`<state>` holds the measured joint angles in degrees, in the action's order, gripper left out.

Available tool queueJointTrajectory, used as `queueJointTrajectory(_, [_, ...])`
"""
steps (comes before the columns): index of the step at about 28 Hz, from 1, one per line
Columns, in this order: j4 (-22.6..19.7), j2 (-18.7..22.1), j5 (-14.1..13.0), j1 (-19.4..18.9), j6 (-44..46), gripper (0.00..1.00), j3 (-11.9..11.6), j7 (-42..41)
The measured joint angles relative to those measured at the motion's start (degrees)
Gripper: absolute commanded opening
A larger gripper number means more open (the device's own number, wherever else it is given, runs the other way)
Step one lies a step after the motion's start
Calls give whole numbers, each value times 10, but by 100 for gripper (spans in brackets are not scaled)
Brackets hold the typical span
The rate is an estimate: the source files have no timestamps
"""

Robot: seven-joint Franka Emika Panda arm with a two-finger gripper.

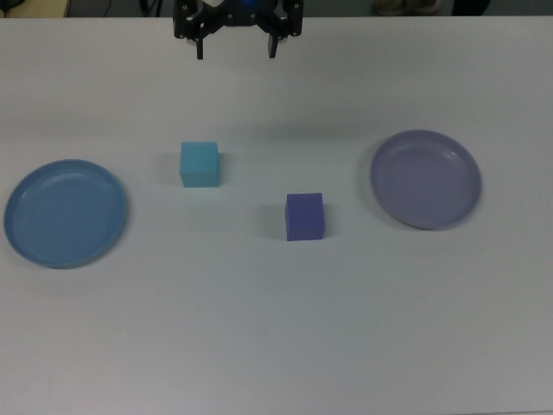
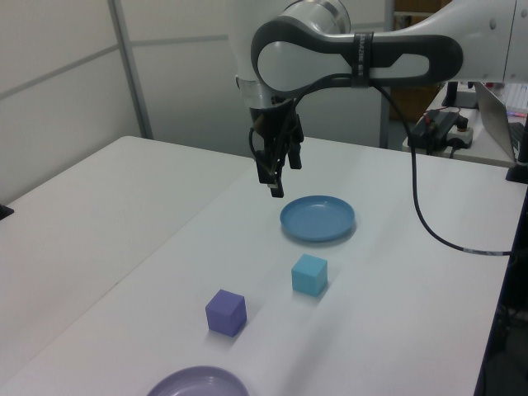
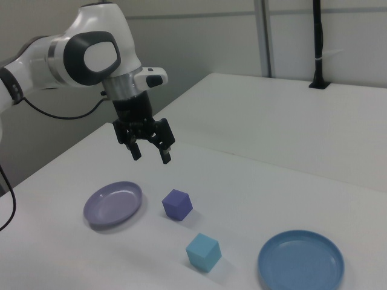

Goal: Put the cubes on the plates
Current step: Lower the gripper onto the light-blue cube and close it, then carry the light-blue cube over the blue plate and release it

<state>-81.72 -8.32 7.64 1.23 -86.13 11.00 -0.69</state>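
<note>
1. we are holding our gripper (image 3: 151, 153) up above the table (image 1: 276, 346), fingers spread wide and gripping nothing, so neither cube is being carried yet.
2. we are seeing the cyan cube (image 1: 200, 164) resting on the table between the blue plate (image 1: 26, 216) and the violet cube (image 1: 305, 216), with the purple plate (image 1: 458, 181) near the violet cube on the top view's right. both plates are sitting bare.
3. if we are coming down off-centre, we are risking one finger landing on a cube's top and shoving it away instead of straddling it.
4. the cubes are looking soft, so we are judging that too hard a squeeze may deform them and let them spring aside on release.
5. the plates are looking shallow, so we are judging that a drop from height may be bouncing a cube over the rim.
6. with the cubes sitting near each other, we are risking a finger nudging the neighbour.
</note>
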Motion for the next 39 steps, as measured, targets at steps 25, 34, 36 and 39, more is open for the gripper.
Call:
queueJointTrajectory(25, [-216,-18,-26,62,-195,100,-8,-25])
queueJointTrajectory(34, [-244,-58,5,77,-246,100,-9,-11])
queueJointTrajectory(36, [-244,-68,5,79,-252,100,-10,-11])
queueJointTrajectory(39, [-243,-80,7,79,-256,100,-10,-11])
